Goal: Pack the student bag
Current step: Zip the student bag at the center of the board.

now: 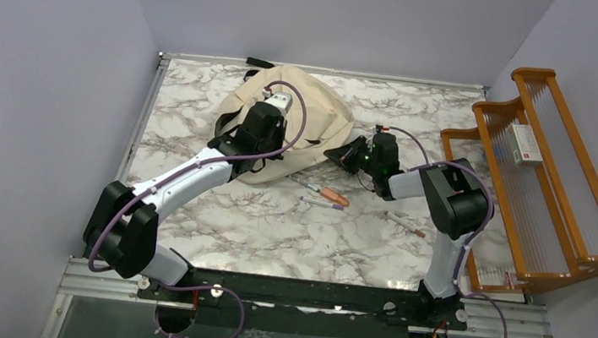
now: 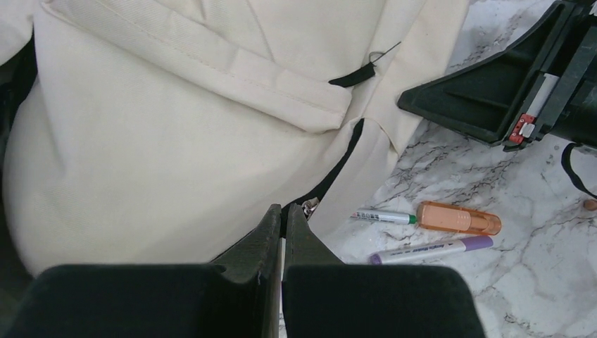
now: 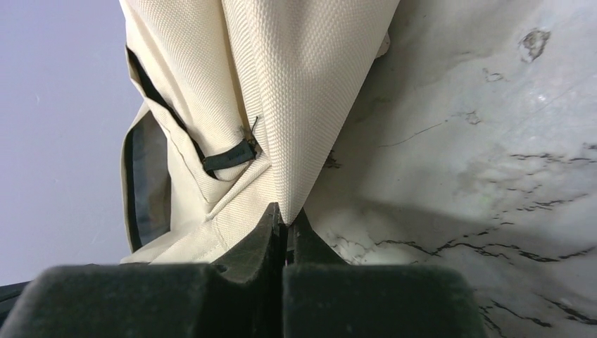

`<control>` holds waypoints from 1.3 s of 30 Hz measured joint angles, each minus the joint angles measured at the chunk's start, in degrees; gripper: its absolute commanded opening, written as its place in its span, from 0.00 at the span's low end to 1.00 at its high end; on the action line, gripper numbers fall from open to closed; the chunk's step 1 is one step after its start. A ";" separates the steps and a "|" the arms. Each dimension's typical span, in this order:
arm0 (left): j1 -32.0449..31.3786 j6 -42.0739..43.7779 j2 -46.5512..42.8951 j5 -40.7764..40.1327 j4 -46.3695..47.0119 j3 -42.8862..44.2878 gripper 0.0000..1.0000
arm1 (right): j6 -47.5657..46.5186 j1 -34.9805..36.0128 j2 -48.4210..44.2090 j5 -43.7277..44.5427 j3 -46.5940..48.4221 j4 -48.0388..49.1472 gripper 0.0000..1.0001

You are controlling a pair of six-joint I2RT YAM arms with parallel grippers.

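Observation:
The student bag (image 1: 315, 111), a beige backpack with black trim, lies at the back middle of the marble table. My left gripper (image 1: 274, 151) reaches down at the bag's near edge. In the left wrist view (image 2: 284, 210) it is shut at the black zipper line, with the metal zipper pull (image 2: 308, 207) right at its tip. My right gripper (image 1: 336, 153) is shut on the bag's right corner. The right wrist view (image 3: 287, 217) shows beige fabric (image 3: 296, 105) pinched between the jaws and pulled taut.
An orange highlighter (image 1: 333, 195), a purple marker (image 1: 321, 203) and a green-tipped pen (image 2: 384, 217) lie just in front of the bag. Another pen (image 1: 406, 225) lies further right. A wooden rack (image 1: 549, 180) stands along the right edge.

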 measured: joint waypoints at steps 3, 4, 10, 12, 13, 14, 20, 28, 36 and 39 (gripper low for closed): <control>0.33 0.90 -0.90 -0.46 -1.27 0.00 0.00 | -0.63 -0.44 -0.02 -0.02 0.00 -0.35 0.00; 0.57 1.16 -1.31 -0.61 -1.62 0.00 0.00 | -0.85 -0.59 -0.02 -0.02 0.00 -0.48 0.00; 1.95 2.05 -3.19 -1.51 -3.08 0.00 0.00 | -2.45 -1.51 -0.17 -0.04 -0.04 -1.53 0.01; 2.60 2.23 -3.67 -1.73 -3.67 0.00 0.00 | -3.26 -1.86 -0.57 -0.04 -0.07 -2.05 0.00; 3.02 2.32 -3.98 -1.86 -4.04 0.00 0.00 | -3.69 -2.05 -0.79 -0.04 -0.07 -2.38 0.00; 3.48 2.43 -4.28 -1.95 -4.35 0.00 0.00 | -4.22 -2.29 -1.03 0.00 -0.11 -2.71 0.01; 5.64 2.86 -5.70 -2.01 -4.87 -0.26 0.00 | -7.48 -3.65 -2.64 0.17 -0.20 -5.62 0.00; 8.02 3.06 -6.80 -2.16 -5.05 -2.19 0.00 | -12.87 -4.24 -5.57 1.84 -0.22 -10.32 0.01; 11.45 2.23 -6.80 -3.74 -5.88 -2.49 0.00 | -17.79 -4.26 -8.04 3.52 -0.22 -14.25 0.03; 12.28 2.01 -6.80 -2.91 -5.42 -2.80 0.00 | -19.80 -4.26 -9.29 3.52 -0.22 -15.63 0.14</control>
